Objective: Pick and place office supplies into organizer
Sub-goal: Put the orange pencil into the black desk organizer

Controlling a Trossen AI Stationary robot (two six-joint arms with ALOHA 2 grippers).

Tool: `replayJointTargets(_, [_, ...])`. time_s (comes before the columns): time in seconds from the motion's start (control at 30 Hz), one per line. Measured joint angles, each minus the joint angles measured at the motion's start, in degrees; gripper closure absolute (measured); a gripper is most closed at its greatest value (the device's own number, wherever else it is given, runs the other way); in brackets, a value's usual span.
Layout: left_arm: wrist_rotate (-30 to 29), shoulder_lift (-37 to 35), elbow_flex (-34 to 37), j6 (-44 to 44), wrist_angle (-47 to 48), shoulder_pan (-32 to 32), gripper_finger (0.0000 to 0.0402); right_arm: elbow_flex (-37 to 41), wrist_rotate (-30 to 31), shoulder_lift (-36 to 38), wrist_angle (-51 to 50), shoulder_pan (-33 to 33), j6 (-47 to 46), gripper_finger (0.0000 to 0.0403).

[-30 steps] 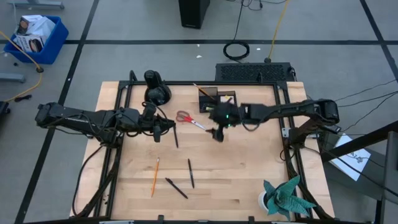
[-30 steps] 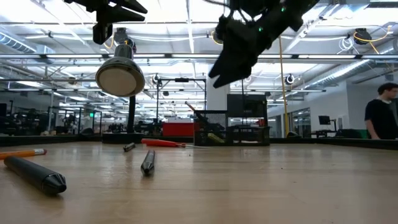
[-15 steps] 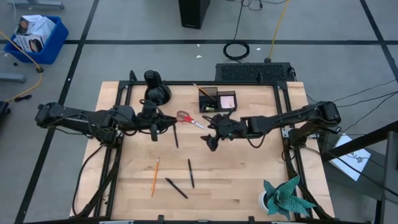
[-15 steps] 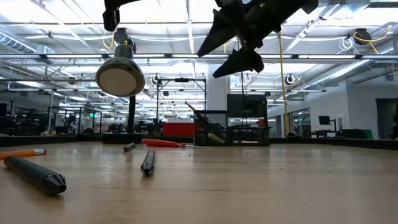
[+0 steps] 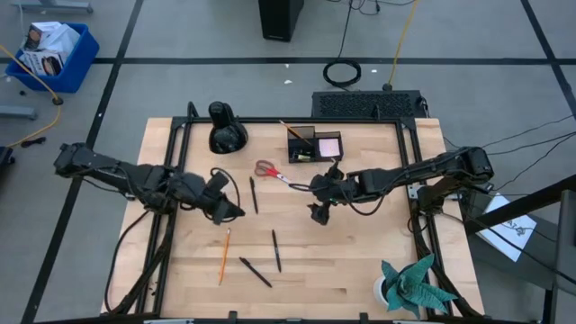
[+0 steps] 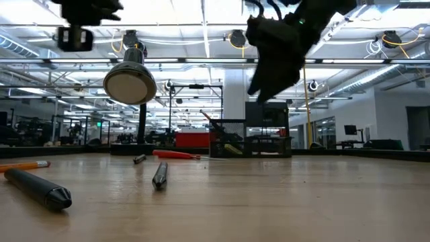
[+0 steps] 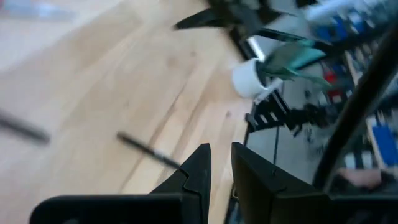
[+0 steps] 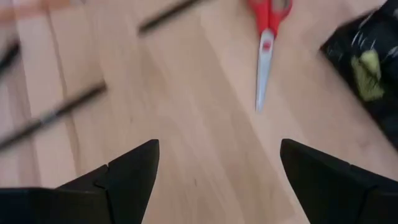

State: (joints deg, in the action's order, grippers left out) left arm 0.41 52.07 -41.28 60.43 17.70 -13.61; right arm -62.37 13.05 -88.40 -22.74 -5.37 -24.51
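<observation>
On the wooden tabletop, two thin black pens and an orange-yellow pencil lie nearest. Above them, the left gripper hovers with jaws nearly closed, empty. The right gripper hangs wide open, empty, near the red-handled scissors. The small black rectangular organizer stands farthest. Risk: converging arms may collide; a flat grasp may slip.

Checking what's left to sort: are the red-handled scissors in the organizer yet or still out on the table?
Out. The red-handled scissors lie flat on the table, left of the organizer and apart from it.
</observation>
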Motion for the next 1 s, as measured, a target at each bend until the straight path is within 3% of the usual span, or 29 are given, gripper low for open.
replayJointTargets(0.1, [-8.4,0.9,0.0,7.9,2.9,-3.9,0.0334,0.0,-3.4,0.0,-2.8,0.5,2.0,0.0078])
replayJointTargets(0.27, [-29.2,5.7,0.0,21.3,3.1,-10.0,0.0334,0.0,-7.3,0.0,-0.7,0.5,8.3,0.0078])
replayJointTargets(0.37, [-36.6,11.3,0.0,28.4,3.0,-13.4,0.0335,0.0,-9.9,0.0,2.1,0.5,11.3,0.0078])
replayJointTargets(0.5, [-37.4,21.0,0.0,37.1,2.4,-17.4,0.0335,0.0,-17.5,0.0,4.4,0.5,12.7,0.0078])
replayJointTargets(0.63, [-35.1,28.7,0.0,50.8,4.9,-21.2,0.0335,0.0,-19.4,0.0,4.2,0.5,14.4,0.0078])
replayJointTargets(0.77, [-39.9,32.0,-0.6,65.4,12.0,-25.2,0.0335,0.0,-20.8,0.0,4.0,0.8,16.6,0.0078])
replayJointTargets(0.87, [-40.5,32.6,-2.1,68.9,18.9,-26.3,0.0335,0.0,-20.6,0.0,4.2,0.9,17.9,0.0078])
replayJointTargets(1.0, [-33.5,32.7,-3.2,68.5,26.1,-26.3,0.0335,0.0,-20.5,0.0,5.0,1.6,18.8,0.0078])
